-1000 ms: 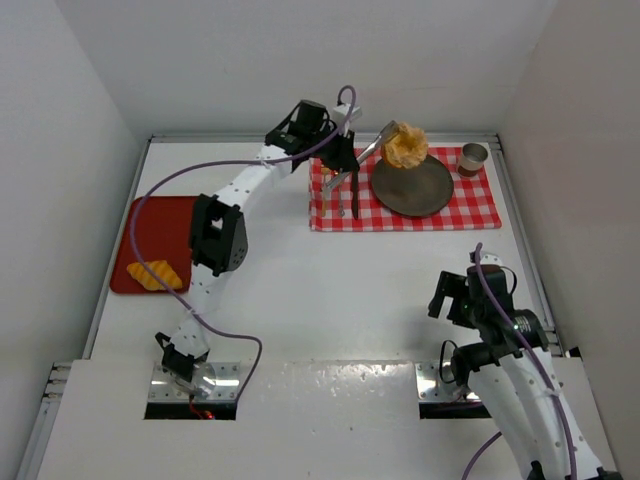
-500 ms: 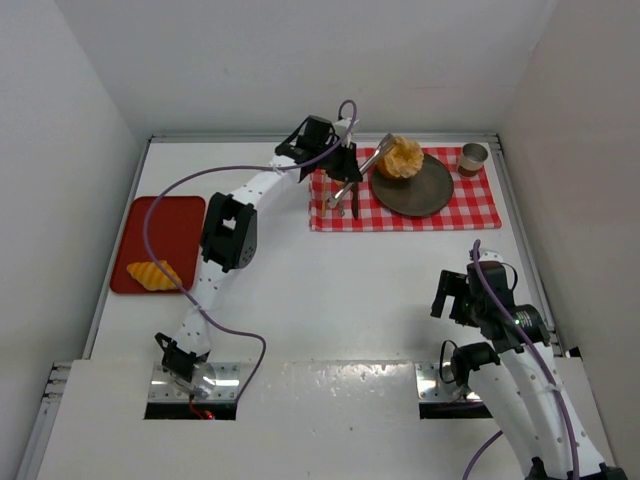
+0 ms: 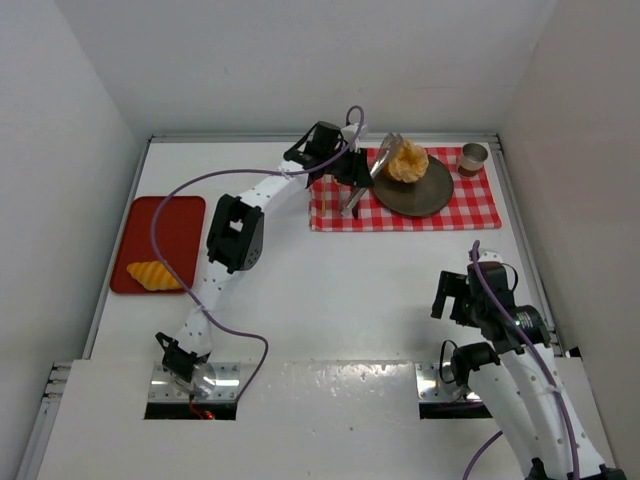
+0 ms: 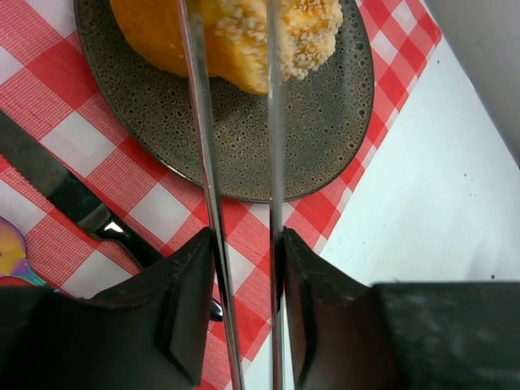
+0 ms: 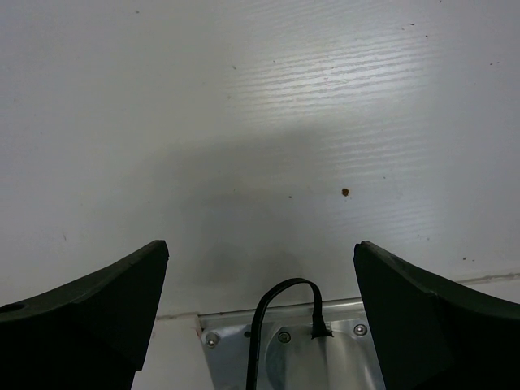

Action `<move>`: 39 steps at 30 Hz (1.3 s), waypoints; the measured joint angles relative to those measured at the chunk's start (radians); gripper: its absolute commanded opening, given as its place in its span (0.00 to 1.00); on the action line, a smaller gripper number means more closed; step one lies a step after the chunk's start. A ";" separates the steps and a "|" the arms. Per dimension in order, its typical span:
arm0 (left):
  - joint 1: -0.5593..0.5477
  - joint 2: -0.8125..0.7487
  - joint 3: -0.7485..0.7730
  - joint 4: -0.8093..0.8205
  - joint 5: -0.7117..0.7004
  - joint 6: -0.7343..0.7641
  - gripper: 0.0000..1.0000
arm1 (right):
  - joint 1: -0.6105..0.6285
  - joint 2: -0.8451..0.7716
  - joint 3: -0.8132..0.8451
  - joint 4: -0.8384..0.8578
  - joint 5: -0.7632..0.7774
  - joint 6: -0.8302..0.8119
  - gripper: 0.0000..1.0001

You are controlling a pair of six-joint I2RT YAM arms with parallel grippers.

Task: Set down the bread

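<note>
The bread shows as two pieces. A round, seeded golden bun [image 3: 407,160] [image 4: 236,32] rests on the dark speckled plate [image 3: 425,192] [image 4: 325,122]. A striped croissant [image 3: 153,273] lies on the red tray [image 3: 170,225] at the left. My left gripper [image 3: 352,172] [image 4: 244,236] is partly open, holding a pair of metal tongs [image 3: 382,157] [image 4: 203,146]. The two tong arms reach over the plate's near rim to the bun, a narrow gap between them. My right gripper [image 3: 455,293] [image 5: 260,268] stands open over bare table by its base, holding nothing.
A red-and-white checked cloth [image 3: 475,208] [image 4: 49,97] lies under the plate. A small brown cup [image 3: 473,158] stands on its far right corner. A dark-handled knife [image 4: 69,195] and other cutlery [image 3: 340,203] lie on the cloth left of the plate. White walls enclose the table.
The left arm has brought the bun down from above the plate onto it and shifted slightly right. The tong arms now stand a little further apart. The right arm has not moved.
</note>
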 measured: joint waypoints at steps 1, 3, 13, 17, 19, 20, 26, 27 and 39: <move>0.000 0.000 0.000 0.000 -0.003 0.000 0.46 | 0.000 -0.003 0.000 -0.002 0.000 0.000 0.96; 0.000 0.000 0.000 0.000 -0.004 -0.002 0.48 | 0.000 -0.011 0.000 -0.005 0.000 0.000 0.96; 0.008 0.000 0.000 -0.003 -0.003 0.011 0.52 | 0.000 -0.019 0.000 -0.006 0.000 0.004 0.96; 0.019 -0.004 0.000 -0.018 -0.003 0.016 0.52 | 0.000 -0.024 0.000 -0.006 0.000 0.004 0.96; 0.032 -0.016 0.000 -0.051 -0.015 0.038 0.52 | 0.000 -0.027 0.000 -0.005 0.000 0.005 0.96; 0.040 -0.024 0.000 -0.072 -0.023 0.047 0.52 | 0.000 -0.029 0.000 -0.005 0.000 0.004 0.96; 0.119 -0.207 -0.050 -0.280 -0.153 0.222 0.51 | 0.000 -0.044 -0.012 0.036 -0.010 0.004 0.96; 0.138 -0.266 -0.076 -0.317 -0.179 0.256 0.50 | 0.000 -0.045 -0.016 0.046 -0.013 0.003 0.96; 0.615 -0.869 -0.406 -0.657 -0.435 0.492 0.51 | 0.000 0.024 -0.088 0.241 -0.156 -0.034 0.96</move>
